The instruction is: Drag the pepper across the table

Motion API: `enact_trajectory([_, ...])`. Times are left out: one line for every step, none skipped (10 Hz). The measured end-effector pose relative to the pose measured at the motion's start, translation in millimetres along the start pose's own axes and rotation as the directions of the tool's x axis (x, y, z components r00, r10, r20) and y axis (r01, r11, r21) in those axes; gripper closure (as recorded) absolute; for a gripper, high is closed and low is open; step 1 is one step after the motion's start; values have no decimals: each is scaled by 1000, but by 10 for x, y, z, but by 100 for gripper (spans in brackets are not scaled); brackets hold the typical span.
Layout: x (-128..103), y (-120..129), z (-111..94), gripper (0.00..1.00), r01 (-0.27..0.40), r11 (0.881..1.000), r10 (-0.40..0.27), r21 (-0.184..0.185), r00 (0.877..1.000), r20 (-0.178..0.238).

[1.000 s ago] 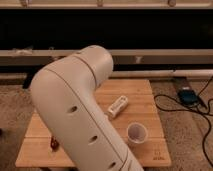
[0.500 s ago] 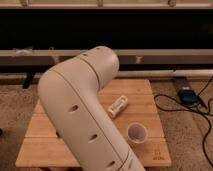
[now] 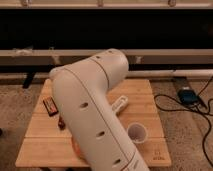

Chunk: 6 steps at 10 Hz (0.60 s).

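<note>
From the one camera view, my own arm [image 3: 95, 120] fills the middle of the picture, a big white elbow rising from the bottom edge and bending back over the table [image 3: 145, 90]. My pincer [image 3: 56, 75] is out of sight behind that bulk, somewhere toward the table's far left part, closed, though I cannot tell whether it has hold of anything.

The pepper [image 3: 61, 121] lies on the left part of the slatted top, just beside my arm's outline, near the dark-brown bar [image 3: 50, 106] but apart from it. I judge I am in the drag step: the pepper has shifted back toward the bar, the drag already begun. The next move calls for carrying on moving the pepper toward the back, clear of the bar.

A small white cup [image 3: 137, 133] stands upright near the front right; what is in it I cannot make out. A white oblong object [image 3: 119, 104] lies mid-table.
</note>
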Motion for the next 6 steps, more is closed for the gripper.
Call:
enact_trajectory([-43,13,-36,88,23,1000,-23,-13,1000,4])
enact_trajectory([-79,34,-77,78,44,999,-44,-25,999,11])
enact_trajectory([-112,28,-124,68,60,998,-60,-27,998,22])
enact_trajectory([-141,30,-169,57,74,997,-73,-26,997,34])
enact_trajectory([-169,36,-200,48,86,996,-85,-25,995,45])
enact_trajectory([-179,55,-213,40,104,994,-102,-26,993,52])
